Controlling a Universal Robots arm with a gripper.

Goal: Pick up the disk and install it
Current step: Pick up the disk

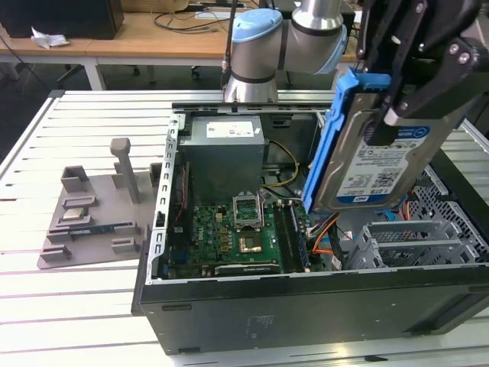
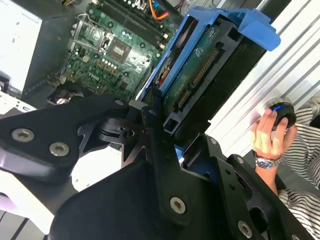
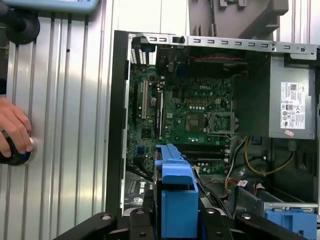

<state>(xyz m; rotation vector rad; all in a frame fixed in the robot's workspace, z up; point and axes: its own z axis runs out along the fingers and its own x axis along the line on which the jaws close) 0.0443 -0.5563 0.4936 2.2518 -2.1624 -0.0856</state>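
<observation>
Hanging above the open computer case, the disk is off the tabletop and clenched in the claw. The black fingers come down from above and close on the drive's upper end. In the exterior view the disk stands on edge and leans a little, its white-and-blue label facing the camera. A blue rail runs down the side nearer the exterior view's left. Its lower end sits above the grey drive cage at the case's right-hand end in that view, apart from the metal.

The arm reaches in from behind the case, its silver-and-blue joints above the grey power-supply box. The wrist is turned so the claw points downward into the case.

In the second wrist view the claw grips the disk from both flat sides, with the connector edge and green board exposed. In the first wrist view the blue rail end sticks out past the claw over the motherboard.

A grey fixture lies on the tabletop, on the exterior view's left of the case. A person's hand rests on a round button on the tabletop beside the case.
</observation>
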